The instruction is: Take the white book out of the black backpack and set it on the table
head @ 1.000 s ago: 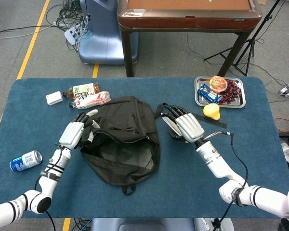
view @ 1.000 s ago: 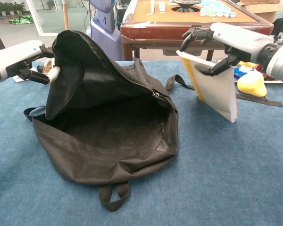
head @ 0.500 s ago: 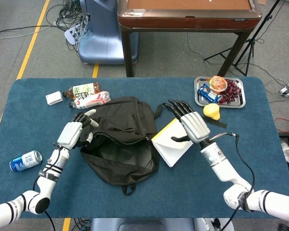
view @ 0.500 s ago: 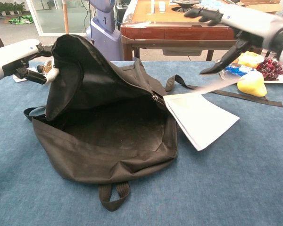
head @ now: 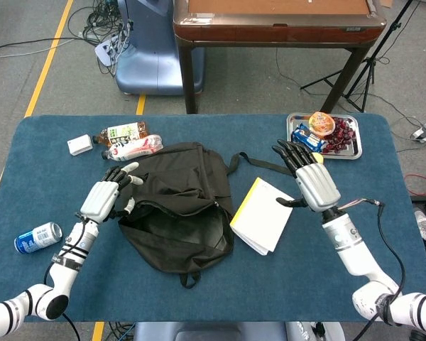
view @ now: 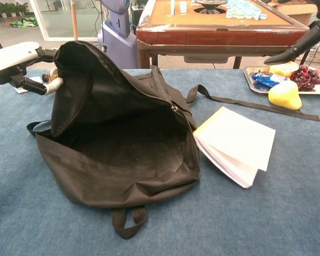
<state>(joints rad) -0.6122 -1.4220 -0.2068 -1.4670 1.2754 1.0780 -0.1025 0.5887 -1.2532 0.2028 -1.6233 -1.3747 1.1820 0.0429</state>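
In the head view, the white book [head: 263, 215] lies flat on the blue table [head: 383, 206], just right of the black backpack [head: 181, 206]. The right hand [head: 310, 182] hovers at the book's far right corner, fingers spread and holding nothing. The left hand [head: 108, 195] grips the backpack's upper flap at its left edge; the fingertips are partly buried in the fabric. A can [head: 37, 237] lies at the near left, and a metal tray [head: 325, 135] sits at the far right.

In the chest view, the backpack [view: 117, 144] gapes open, its interior dark. The book [view: 236, 145] rests beside it. The left hand [view: 21, 66] is cut off at the frame edge, pinching the flap. Only dark fingertips [view: 293, 52] of the right hand show.
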